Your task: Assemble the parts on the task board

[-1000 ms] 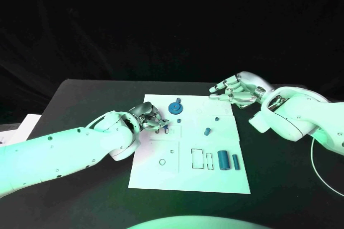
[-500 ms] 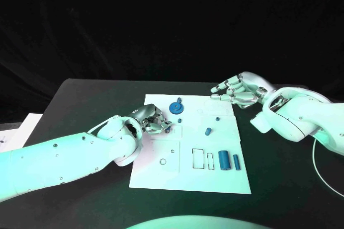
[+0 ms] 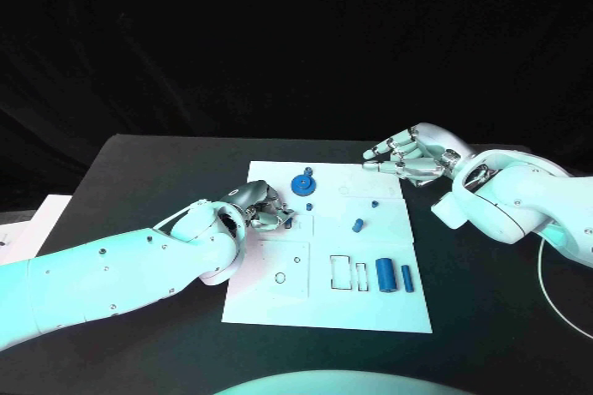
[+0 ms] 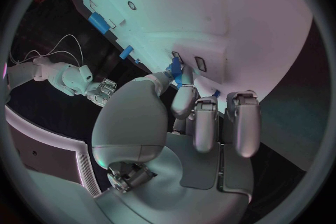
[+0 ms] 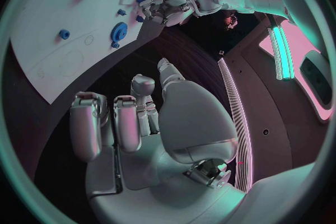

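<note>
Left robot hand (image 3: 260,208) still pinches a small blue part (image 4: 176,74) at the task board's (image 3: 371,309) left edge, barely shifted; right robot hand (image 3: 405,158) stays curled, holding nothing, past the board's far corner.

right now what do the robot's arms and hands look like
Both arms are smooth, glossy white shells with rounded joints and small dark screw dots along them. Each ends in a silver metallic robot hand, left and right, with segmented fingers and pale pads. A thin white cable loops beside the right arm.

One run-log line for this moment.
left hand: pinches small blue part over white task board | right hand: empty, off board
</note>
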Robot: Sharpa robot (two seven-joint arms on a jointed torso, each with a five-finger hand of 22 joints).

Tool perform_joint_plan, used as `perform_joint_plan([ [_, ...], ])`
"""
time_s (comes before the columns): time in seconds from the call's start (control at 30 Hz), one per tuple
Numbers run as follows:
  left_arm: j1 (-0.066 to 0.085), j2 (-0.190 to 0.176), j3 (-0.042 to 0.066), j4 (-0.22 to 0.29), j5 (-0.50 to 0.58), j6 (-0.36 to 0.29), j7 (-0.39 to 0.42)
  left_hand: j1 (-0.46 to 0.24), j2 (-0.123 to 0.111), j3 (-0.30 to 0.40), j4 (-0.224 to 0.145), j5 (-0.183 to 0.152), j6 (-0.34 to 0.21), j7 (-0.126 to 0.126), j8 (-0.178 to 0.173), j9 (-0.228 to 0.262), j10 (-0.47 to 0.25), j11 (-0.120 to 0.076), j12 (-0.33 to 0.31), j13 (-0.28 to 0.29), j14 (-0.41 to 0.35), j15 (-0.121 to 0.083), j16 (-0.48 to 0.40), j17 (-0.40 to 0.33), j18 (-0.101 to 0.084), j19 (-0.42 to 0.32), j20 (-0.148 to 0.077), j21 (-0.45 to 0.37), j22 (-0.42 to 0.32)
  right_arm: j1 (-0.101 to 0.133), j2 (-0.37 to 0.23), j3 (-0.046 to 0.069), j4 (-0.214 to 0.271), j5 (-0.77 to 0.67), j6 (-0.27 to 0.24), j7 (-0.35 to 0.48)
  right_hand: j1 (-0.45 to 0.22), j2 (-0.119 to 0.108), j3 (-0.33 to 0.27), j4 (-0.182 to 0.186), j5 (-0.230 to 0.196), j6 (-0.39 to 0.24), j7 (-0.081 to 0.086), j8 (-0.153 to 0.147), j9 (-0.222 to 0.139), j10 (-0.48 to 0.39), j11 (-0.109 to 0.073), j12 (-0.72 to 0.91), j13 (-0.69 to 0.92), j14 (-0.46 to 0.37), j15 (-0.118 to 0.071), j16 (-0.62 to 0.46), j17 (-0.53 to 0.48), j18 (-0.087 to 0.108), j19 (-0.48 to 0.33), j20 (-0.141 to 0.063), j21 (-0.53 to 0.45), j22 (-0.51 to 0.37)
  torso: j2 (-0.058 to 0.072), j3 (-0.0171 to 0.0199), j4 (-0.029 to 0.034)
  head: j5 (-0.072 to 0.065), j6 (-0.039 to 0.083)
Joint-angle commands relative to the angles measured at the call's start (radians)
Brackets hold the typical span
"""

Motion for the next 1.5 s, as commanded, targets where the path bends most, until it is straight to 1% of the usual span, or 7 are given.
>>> perform_joint_plan([
  [0.03, -0.004, 0.005, -0.002, -0.009, -0.007, 0.025, -0.006, -0.001, -0.005, 0.140, -0.140, -0.005, 0.016, -0.012, 0.006, 0.000, 0.005, -0.001, 0.000, -0.001, 0.107, -0.006, 0.003, 0.263, -0.011, 0.082, -0.006, 0.001, 0.221, -0.001, 0.002, 0.000, 0.000, -0.001, 0.011, 0.011, -0.003, 0.005, -0.007, 0.000, 0.003, 0.008, -0.002, 0.003, 0.001, -0.001, -0.007, 0.001, -0.001, 0.067, -0.001, -0.006, 0.101, 0.010, -0.006, 0.002, -0.006, 0.000, 0.001, -0.0006, 0.0000, -0.002, -0.002],
  [0.27, -0.007, 0.009, -0.002, -0.013, 0.000, 0.028, -0.001, -0.002, -0.005, 0.140, -0.140, -0.006, 0.016, -0.012, 0.005, 0.000, 0.005, -0.001, 0.000, -0.001, 0.107, -0.006, 0.003, 0.263, -0.011, 0.082, -0.006, 0.001, 0.221, -0.003, 0.003, 0.000, -0.002, 0.000, 0.013, 0.012, -0.004, 0.006, -0.008, 0.002, 0.004, 0.008, -0.002, 0.003, 0.001, -0.001, -0.007, 0.002, -0.001, 0.067, -0.001, -0.006, 0.101, 0.010, -0.006, 0.002, -0.006, 0.000, -0.001, -0.0002, 0.0017, -0.005, -0.007],
  [0.47, -0.007, 0.003, -0.002, -0.009, 0.023, 0.040, 0.000, -0.002, -0.005, 0.140, -0.140, -0.008, 0.016, -0.012, 0.005, 0.000, 0.006, -0.001, 0.001, 0.000, 0.107, -0.006, 0.003, 0.263, -0.011, 0.082, -0.006, 0.001, 0.221, -0.003, 0.003, 0.000, -0.003, 0.000, 0.015, 0.013, -0.004, 0.006, -0.008, 0.002, 0.004, 0.008, -0.002, 0.003, 0.001, -0.001, -0.007, 0.002, -0.001, 0.067, -0.001, -0.006, 0.101, 0.010, -0.006, 0.002, -0.006, 0.000, 0.000, 0.0003, -0.0001, -0.005, -0.008],
  [0.63, -0.008, -0.004, -0.002, -0.003, 0.035, 0.055, 0.001, -0.002, -0.006, 0.140, -0.141, -0.010, 0.016, -0.012, 0.005, 0.000, 0.005, -0.001, -0.001, -0.002, 0.107, -0.006, 0.003, 0.263, -0.011, 0.082, -0.006, 0.000, 0.221, -0.004, 0.003, 0.000, -0.004, 0.001, 0.017, 0.012, -0.006, 0.009, -0.010, 0.004, 0.005, 0.008, -0.001, 0.002, 0.001, 0.000, -0.007, 0.004, 0.000, 0.067, -0.001, -0.006, 0.101, 0.010, -0.006, 0.002, -0.006, 0.000, -0.001, 0.0002, 0.0014, -0.008, -0.008],
  [0.8, -0.009, -0.007, -0.002, 0.004, 0.043, 0.070, 0.008, 0.001, -0.012, 0.141, -0.147, -0.013, 0.017, -0.013, 0.003, 0.000, 0.005, -0.002, -0.002, -0.003, 0.107, -0.006, 0.003, 0.263, -0.011, 0.082, -0.006, 0.001, 0.221, -0.005, 0.003, 0.000, -0.004, 0.002, 0.018, 0.012, -0.006, 0.009, -0.010, 0.004, 0.005, 0.008, -0.001, 0.002, 0.001, 0.000, -0.007, 0.004, 0.000, 0.067, -0.001, -0.006, 0.101, 0.010, -0.006, 0.002, -0.006, 0.000, -0.001, -0.0007, 0.0021, -0.008, -0.010],
  [1.13, -0.010, -0.011, -0.002, 0.009, 0.042, 0.084, 0.025, 0.010, -0.034, 0.137, -0.164, -0.017, 0.031, -0.012, -0.009, -0.010, 0.005, -0.002, -0.007, -0.006, 0.107, -0.006, 0.003, 0.263, -0.010, 0.082, -0.007, 0.000, 0.220, -0.008, 0.003, 0.000, -0.007, 0.003, 0.019, 0.014, -0.007, 0.010, -0.011, 0.006, 0.005, 0.008, -0.002, 0.003, 0.001, 0.000, -0.006, 0.005, 0.000, 0.067, -0.001, -0.006, 0.101, 0.010, -0.005, 0.002, -0.006, 0.000, -0.001, 0.0004, 0.0022, -0.006, -0.011],
  [1.5, -0.010, -0.014, -0.002, 0.010, 0.038, 0.086, 0.028, 0.014, -0.040, 0.134, -0.170, -0.018, 0.042, -0.011, -0.014, -0.017, 0.006, -0.001, -0.008, -0.007, 0.107, -0.005, 0.003, 0.263, -0.010, 0.081, -0.007, -0.001, 0.219, -0.010, 0.004, 0.000, -0.008, 0.004, 0.020, 0.015, -0.010, 0.013, -0.013, 0.009, 0.006, 0.009, -0.002, 0.003, 0.001, 0.000, -0.006, 0.005, 0.000, 0.067, -0.001, -0.007, 0.100, 0.010, -0.005, 0.002, -0.006, 0.001, -0.001, 0.0005, 0.0010, -0.005, -0.013],
])
